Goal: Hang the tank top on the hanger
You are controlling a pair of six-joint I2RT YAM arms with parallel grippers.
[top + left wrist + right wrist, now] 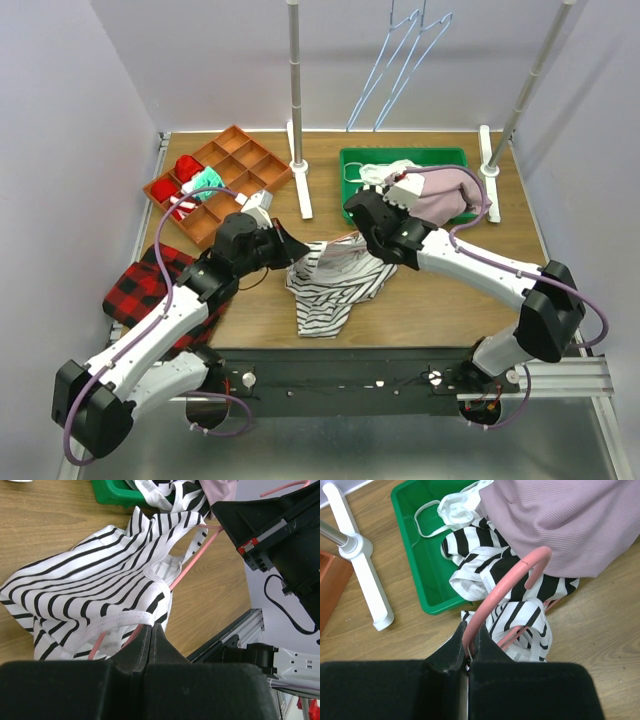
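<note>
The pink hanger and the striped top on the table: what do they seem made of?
The hanger looks like thin wire with smooth pink coating: slim, round, evenly bent. The top looks like soft cloth: it folds and wrinkles limply.

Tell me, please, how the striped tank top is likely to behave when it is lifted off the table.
Probably floppy: the tank top lies crumpled in folds, so it should sag rather than hold shape. Likely light, as the cloth looks thin. It may slide along the hanger wire threaded through it, which the right gripper pinches.
</note>
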